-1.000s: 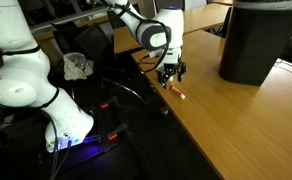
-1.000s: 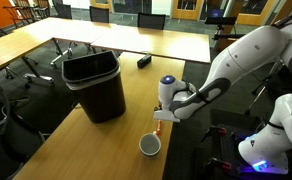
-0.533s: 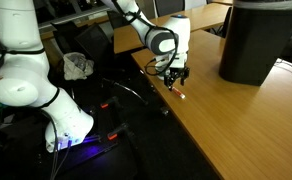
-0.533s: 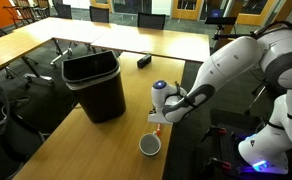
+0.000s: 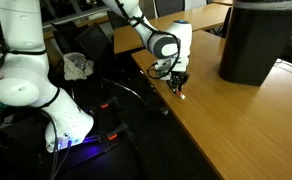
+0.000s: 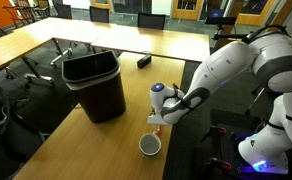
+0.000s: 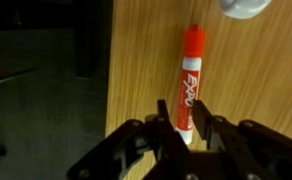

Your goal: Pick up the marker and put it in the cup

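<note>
Marker [image 7: 190,80] lies flat on the bench [image 7: 146,60], close to the bench edge & approx parallel w/ it. White body w/ a red cap & a red printed label along it. One end points toward the cup [image 7: 244,6], which shows only as a bit of white rim at the top of the wrist view. Marker & cup are near each other but apart.

Jaws are low over the marker's other end, part-open. One dark finger [image 7: 168,130] sits on each side of the barrel w/ only a narrow gap. Can't tell if the pads touch it. Marker isn't lifted.

In an exterior view the marker [image 5: 182,95] pokes out just below the jaws as a small reddish sliver on the wood, right by the bench edge.

In an exterior view the cup [image 6: 150,146] stands upright on the bench just beside the lowered jaws, pale inside, also near the edge. Big black bin [image 6: 94,85] stands on the same bench, well apart from the cup. White arm [image 6: 226,70] comes in from off the bench & bends down to the jaws.
</note>
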Available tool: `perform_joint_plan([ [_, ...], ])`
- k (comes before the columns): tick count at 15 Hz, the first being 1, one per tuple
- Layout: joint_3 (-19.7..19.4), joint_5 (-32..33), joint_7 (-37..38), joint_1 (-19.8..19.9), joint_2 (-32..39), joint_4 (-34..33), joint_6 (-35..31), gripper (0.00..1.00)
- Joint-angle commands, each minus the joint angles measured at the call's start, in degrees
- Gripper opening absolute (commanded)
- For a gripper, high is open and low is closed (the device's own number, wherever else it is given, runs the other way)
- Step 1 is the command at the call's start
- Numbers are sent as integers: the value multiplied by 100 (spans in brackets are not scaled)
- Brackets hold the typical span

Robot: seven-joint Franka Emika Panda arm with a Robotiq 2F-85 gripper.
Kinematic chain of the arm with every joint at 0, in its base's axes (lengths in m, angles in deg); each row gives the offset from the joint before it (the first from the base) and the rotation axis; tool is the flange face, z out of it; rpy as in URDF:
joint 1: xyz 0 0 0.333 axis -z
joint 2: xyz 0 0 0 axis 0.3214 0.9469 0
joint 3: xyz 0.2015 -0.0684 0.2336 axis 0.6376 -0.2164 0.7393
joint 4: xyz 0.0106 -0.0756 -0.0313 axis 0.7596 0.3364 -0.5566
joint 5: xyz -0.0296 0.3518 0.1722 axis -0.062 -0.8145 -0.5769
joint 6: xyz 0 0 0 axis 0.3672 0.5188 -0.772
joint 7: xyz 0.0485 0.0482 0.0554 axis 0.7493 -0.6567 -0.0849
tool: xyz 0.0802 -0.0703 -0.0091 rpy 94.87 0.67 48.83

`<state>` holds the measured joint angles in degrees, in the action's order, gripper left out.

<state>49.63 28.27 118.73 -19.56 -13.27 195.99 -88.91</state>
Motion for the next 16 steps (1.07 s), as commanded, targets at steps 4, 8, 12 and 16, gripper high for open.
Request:
perform_joint_plan([
  [4, -233, -112, -168, -249, 165, -71, -85, 32],
  [8, -303, -51, -154, -334, 227, -71, -130, 26],
  [12, -384, 24, -166, -442, 243, -47, -181, 5],
  [16, -207, -261, -633, -205, -15, 33, -85, 5],
])
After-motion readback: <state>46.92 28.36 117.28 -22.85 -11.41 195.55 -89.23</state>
